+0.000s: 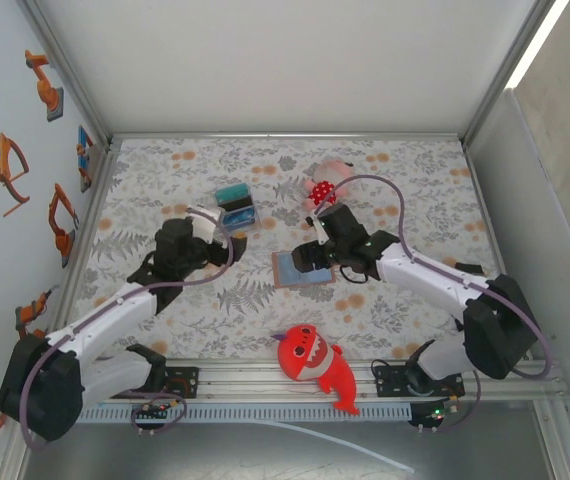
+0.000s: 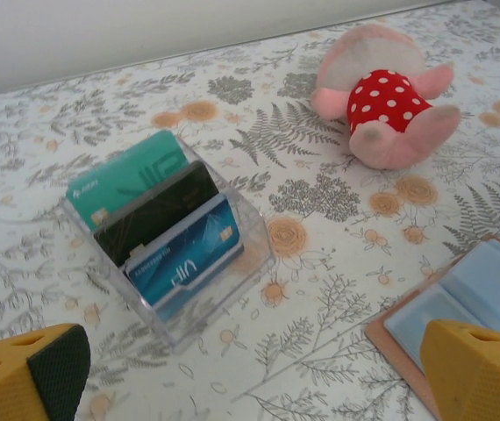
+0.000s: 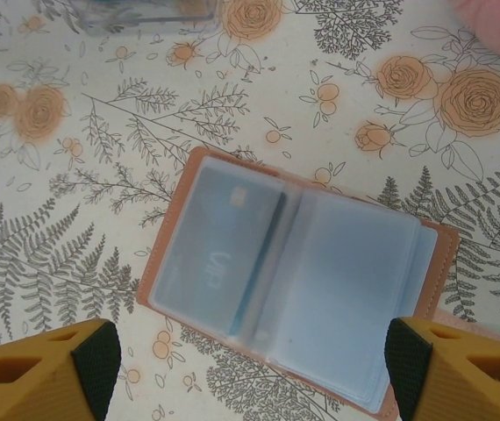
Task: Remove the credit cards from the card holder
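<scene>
Floral table [image 1: 415, 190], one card holder [image 3: 355, 281], one card [image 3: 219, 254] inside, three cards [image 2: 158, 219] racked, left fingers [image 2: 31, 377] wide, right fingers [image 3: 48, 377] wide

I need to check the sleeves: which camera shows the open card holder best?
Right wrist: it looks straight down on the open card holder, a card visible in its left sleeve. Top external shows it small, by the right pincer; left wrist catches one corner.

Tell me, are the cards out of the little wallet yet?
Not yet. The card holder lies open, so that part looks done. The right pincer hangs open above it, holding nothing. A bluish credit card sits inside its sleeve, not yet pulled out. Three cards stand in a clear rack nearby.
</scene>
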### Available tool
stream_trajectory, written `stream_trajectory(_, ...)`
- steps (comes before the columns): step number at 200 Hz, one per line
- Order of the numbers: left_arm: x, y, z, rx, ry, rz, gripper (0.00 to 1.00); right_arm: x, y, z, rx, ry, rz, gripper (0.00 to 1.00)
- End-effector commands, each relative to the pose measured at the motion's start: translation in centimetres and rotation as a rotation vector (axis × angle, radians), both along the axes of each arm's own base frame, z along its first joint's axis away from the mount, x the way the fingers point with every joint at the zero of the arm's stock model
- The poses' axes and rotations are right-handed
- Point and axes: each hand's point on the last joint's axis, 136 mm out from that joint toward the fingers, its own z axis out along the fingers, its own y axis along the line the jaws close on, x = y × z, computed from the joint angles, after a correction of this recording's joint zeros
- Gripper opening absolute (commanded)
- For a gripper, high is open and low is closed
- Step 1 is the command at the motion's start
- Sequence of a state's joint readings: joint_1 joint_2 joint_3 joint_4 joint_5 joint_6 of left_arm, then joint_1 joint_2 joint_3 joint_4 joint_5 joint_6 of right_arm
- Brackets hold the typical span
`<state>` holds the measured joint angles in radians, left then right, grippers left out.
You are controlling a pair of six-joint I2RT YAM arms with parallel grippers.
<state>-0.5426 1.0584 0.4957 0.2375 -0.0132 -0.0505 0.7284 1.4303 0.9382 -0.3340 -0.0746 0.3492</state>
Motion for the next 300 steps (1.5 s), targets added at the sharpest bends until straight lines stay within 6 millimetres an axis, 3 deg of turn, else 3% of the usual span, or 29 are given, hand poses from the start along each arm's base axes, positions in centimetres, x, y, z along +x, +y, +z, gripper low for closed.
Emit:
stream_trajectory(1,-0.3,2.3,-0.1,-0.078,-0.006,0.220,0.97,0.5,0.7,0.0,-0.044,-0.010,-0.025,0.78)
stream_trajectory(24,-1.3,3.3,-1.3,-0.100,0.022,0.298,0.97,0.3,1.6,-1.2,-0.100,0.010,-0.012,0.74)
stream_trajectory(50,-1.7,5.9,-2.4,-0.097,0.044,0.432,0.97,0.0,3.1,-2.6,-0.136,0.042,0.017,0.65)
stream_trajectory(93,-2.0,8.3,-2.4,-0.075,0.041,0.554,0.97,-0.7,4.9,-4.6,-0.192,0.088,0.063,0.58)
stream_trajectory(161,-1.9,8.0,-4.6,-0.074,0.131,0.576,0.97,-1.5,5.2,-6.4,-0.290,0.118,0.087,0.58)
stream_trajectory(237,-2.1,8.2,-5.5,-0.075,0.147,0.593,0.97,-1.0,6.2,-7.3,-0.333,0.123,0.103,0.58)
stream_trajectory(300,-2.0,8.3,-5.8,-0.069,0.157,0.599,0.97,-1.2,5.6,-8.7,-0.382,0.143,0.103,0.59)
